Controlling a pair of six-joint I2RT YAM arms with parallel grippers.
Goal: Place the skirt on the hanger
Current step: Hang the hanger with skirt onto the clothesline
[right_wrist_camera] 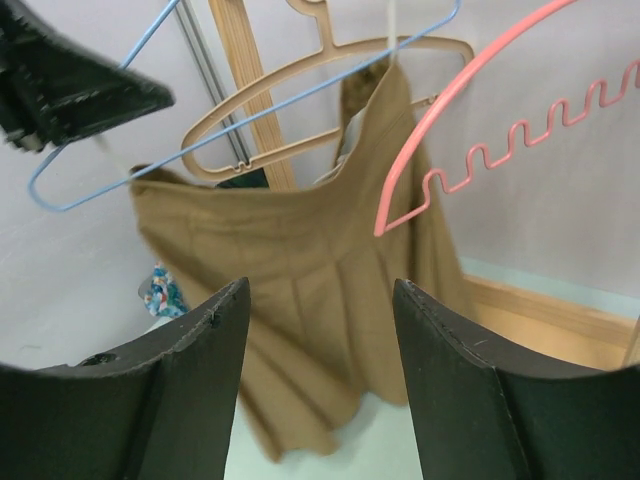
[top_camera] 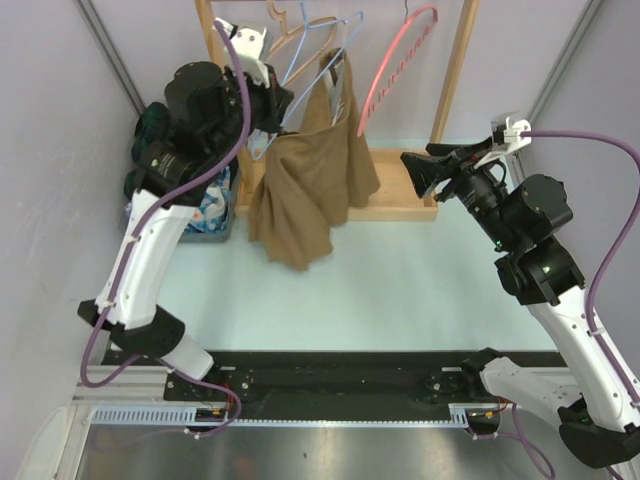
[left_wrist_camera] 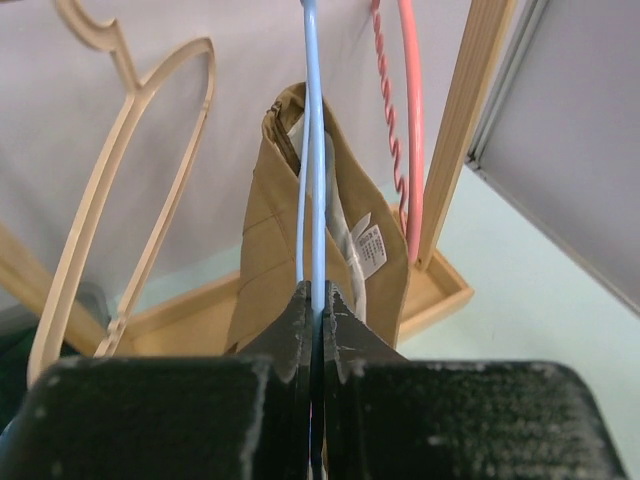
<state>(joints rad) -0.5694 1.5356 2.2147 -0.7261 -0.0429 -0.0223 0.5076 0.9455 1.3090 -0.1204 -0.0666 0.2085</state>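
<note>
Step in hand, as I read it: seating the skirt on the hanger, not finished. My left gripper [top_camera: 272, 102] has its jaws pressed together on the wire of the blue hanger [left_wrist_camera: 312, 150], up by the wooden rack [top_camera: 455, 70]. My right gripper [top_camera: 418, 170] has its jaws spread with nothing between them. It sits well apart from the cloth on the right, aimed at it.

The brown skirt [top_camera: 305, 180] hangs off the blue hanger, between the beige hanger [right_wrist_camera: 330, 70] and the pink hanger [right_wrist_camera: 450, 100]. Waistband is up and hem down, so the long axis runs about vertical. I cannot tell if the hem touches the table [top_camera: 400, 290].

In the right wrist view the waistband sits crooked. 1 end is high near the hanger neck and the other sags toward the left gripper's side. The white label [left_wrist_camera: 368, 250] shows inside the open top.

Next move, my guess: the left gripper moves the hanger back toward the rack and lets go of it, while the right stays off to the side. Risk is dragging the high end off.
</note>
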